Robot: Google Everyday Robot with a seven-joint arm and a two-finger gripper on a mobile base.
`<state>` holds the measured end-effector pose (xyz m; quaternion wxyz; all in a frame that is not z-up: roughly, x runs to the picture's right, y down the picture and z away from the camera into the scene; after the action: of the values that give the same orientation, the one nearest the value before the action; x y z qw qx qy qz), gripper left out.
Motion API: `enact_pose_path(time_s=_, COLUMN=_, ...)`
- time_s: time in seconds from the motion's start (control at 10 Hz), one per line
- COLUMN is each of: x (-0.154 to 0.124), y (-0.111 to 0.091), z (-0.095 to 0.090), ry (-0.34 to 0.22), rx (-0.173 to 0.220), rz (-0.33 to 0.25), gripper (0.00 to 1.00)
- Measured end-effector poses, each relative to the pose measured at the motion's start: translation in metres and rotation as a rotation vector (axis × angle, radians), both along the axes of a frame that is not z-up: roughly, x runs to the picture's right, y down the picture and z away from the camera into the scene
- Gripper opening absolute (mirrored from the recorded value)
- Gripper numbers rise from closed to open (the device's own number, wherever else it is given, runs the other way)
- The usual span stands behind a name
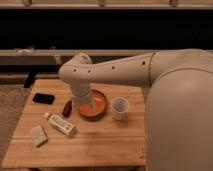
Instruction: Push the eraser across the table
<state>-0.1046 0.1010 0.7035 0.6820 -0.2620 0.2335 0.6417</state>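
The eraser [43, 98] is a small flat black block lying near the far left corner of the light wooden table [100, 145]. My white arm reaches in from the right and bends down over the middle of the table. The gripper [84, 107] hangs at the left side of an orange bowl [96, 104], to the right of the eraser and apart from it. A small red object [67, 108] lies between the eraser and the bowl.
A white cup [119, 107] stands right of the bowl. A white labelled tube [61, 124] and a pale beige block [38, 135] lie at the front left. My large white arm body covers the table's right side. Dark shelving runs behind the table.
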Motion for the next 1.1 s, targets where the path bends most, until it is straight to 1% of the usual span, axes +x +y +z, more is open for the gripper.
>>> enact_pose_path(time_s=0.1, x=-0.002, y=-0.003, z=0.002, ry=-0.009, rx=0.006, rz=-0.007, gripper=0.65)
enact_pose_path(time_s=0.2, x=-0.006, y=-0.009, z=0.008, ry=-0.017, rx=0.015, rz=-0.018, gripper=0.65)
enact_pose_path(time_s=0.3, x=-0.015, y=-0.013, z=0.012, ry=-0.032, rx=0.018, rz=-0.027, gripper=0.65)
enact_pose_path(time_s=0.5, x=-0.053, y=-0.03, z=0.031, ry=-0.077, rx=0.031, rz=-0.063, gripper=0.65)
enact_pose_path(time_s=0.6, x=-0.067, y=-0.035, z=0.038, ry=-0.095, rx=0.034, rz=-0.075, gripper=0.65)
enact_pose_path(time_s=0.8, x=-0.11, y=-0.049, z=0.06, ry=-0.156, rx=0.047, rz=-0.107, gripper=0.65)
enact_pose_path(time_s=0.9, x=-0.127, y=-0.057, z=0.073, ry=-0.185, rx=0.058, rz=-0.124, gripper=0.65)
enact_pose_path(time_s=1.1, x=-0.167, y=-0.068, z=0.099, ry=-0.264, rx=0.086, rz=-0.144, gripper=0.65)
